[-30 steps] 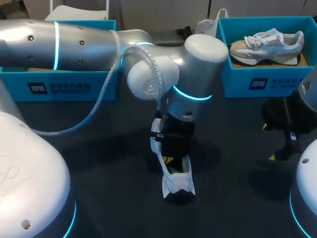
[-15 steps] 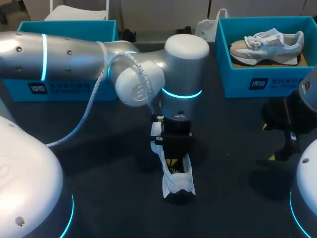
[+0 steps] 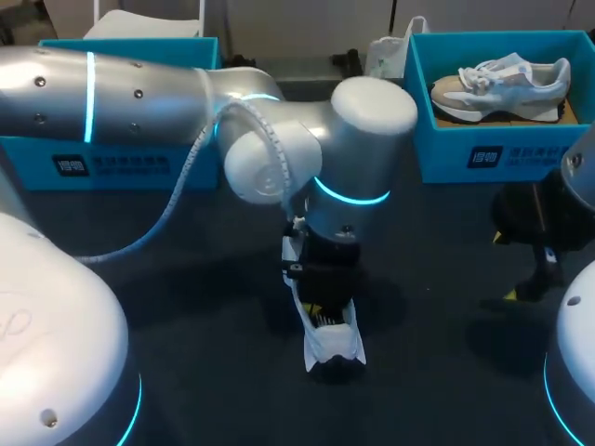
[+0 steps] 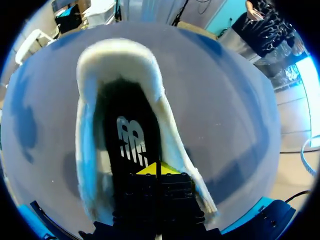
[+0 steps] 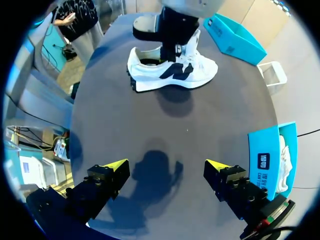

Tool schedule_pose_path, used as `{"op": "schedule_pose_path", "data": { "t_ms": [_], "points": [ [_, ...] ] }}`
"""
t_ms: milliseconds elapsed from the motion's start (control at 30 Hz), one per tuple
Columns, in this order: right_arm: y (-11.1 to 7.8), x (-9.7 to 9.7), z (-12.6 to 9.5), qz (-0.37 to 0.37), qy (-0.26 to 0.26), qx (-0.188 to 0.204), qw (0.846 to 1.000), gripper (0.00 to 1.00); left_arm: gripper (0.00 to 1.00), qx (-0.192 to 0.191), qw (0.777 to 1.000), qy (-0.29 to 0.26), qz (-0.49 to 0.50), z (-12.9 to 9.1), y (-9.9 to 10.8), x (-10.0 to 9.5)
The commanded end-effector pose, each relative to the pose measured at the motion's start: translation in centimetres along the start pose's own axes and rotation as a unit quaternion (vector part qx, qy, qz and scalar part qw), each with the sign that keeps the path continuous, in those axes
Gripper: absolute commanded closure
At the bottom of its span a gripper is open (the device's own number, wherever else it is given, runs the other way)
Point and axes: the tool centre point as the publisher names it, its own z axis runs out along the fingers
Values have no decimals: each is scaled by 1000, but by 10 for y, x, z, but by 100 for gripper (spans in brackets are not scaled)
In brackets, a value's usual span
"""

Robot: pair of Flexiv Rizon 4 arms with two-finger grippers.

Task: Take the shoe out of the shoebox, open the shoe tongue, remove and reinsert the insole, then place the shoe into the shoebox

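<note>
The dark table (image 3: 186, 307) fills the head view. The left arm (image 3: 139, 88) sweeps in from the upper left and bends down at the centre. A teal shoebox (image 3: 130, 163) stands at the upper left. A second shoebox (image 3: 507, 153) at the upper right holds another shoe (image 3: 502, 84).

The white shoe (image 3: 332, 342) being worked on is out of its box, on the table at the lower middle. At the right edge the right gripper (image 3: 507, 267) hangs above bare table, spread wide and holding nothing.

The left gripper (image 3: 325, 311) is down in the shoe's opening. In its own wrist view the left gripper (image 4: 159, 172) has its fingers drawn together over the black insole (image 4: 127, 135); whether they pinch it cannot be told.

The risk is that nothing pins the shoe. If the insole sticks, a pull would likely lift or tip the whole shoe, or the fingers would slip off.

Against half a second ago, the left arm's wrist housing has leaned toward the right. The shoe and the right gripper have not shifted.
</note>
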Motion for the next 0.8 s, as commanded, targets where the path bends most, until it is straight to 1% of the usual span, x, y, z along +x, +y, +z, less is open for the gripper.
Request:
{"op": "schedule_pose_path", "data": {
  "t_ms": [33, 133, 233, 400, 433, 533, 633, 767, 800],
  "points": [
    [0, 1, 0, -1, -1, 0, 1000, 0, 100, 9, 1000, -16, -9, 21, 2, -4],
    [0, 1, 0, -1, -1, 0, 1000, 0, 100, 8, 999, -32, -23, 26, 3, -4],
    [0, 1, 0, -1, -1, 0, 1000, 0, 100, 5, 999, -42, -34, 24, 5, -5],
    [0, 1, 0, -1, -1, 0, 1000, 0, 100, 3, 999, -43, -20, 6, 1, -1],
    [0, 1, 0, -1, -1, 0, 1000, 0, 100, 0, 999, -37, -11, 1, -1, 1],
    [0, 1, 0, -1, -1, 0, 1000, 0, 100, 4, 999, -44, 11, -10, -7, 2],
    [0, 1, 0, -1, -1, 0, 1000, 0, 100, 14, 998, -55, 24, -17, -18, -5],
    [0, 1, 0, -1, -1, 0, 1000, 0, 100, 19, 998, -60, 30, -15, -28, -23],
    [0, 1, 0, -1, -1, 0, 1000, 0, 100, 30, 997, -66, 35, -14, -31, -28]
  ]
}}
